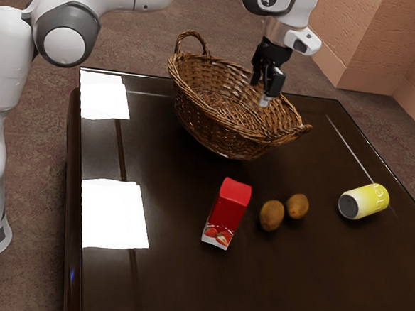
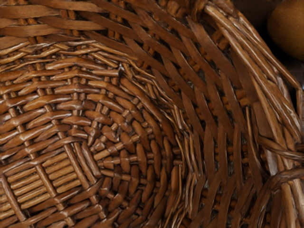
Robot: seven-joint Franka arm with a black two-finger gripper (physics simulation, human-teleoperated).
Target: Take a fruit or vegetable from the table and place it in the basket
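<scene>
My gripper (image 1: 261, 92) hangs over the wicker basket (image 1: 209, 113) in the exterior view, near the rim toward that view's right. Its two black fingers stand apart with nothing seen between them. Two brown kiwis, one (image 1: 272, 215) larger-looking and one (image 1: 297, 206) beside it, lie on the dark table (image 1: 177, 281) outside the basket. In the wrist view the basket's woven floor and wall (image 2: 128, 137) lie below my hand, and part of a brown rounded fruit (image 2: 289, 29) shows beyond the rim.
A red carton (image 1: 229, 207) stands tilted-looking between the kiwis and the exterior view's left. A yellow can (image 1: 364, 201) lies on its side toward that view's right. The basket has a raised loop handle (image 1: 193, 35) at its far left end.
</scene>
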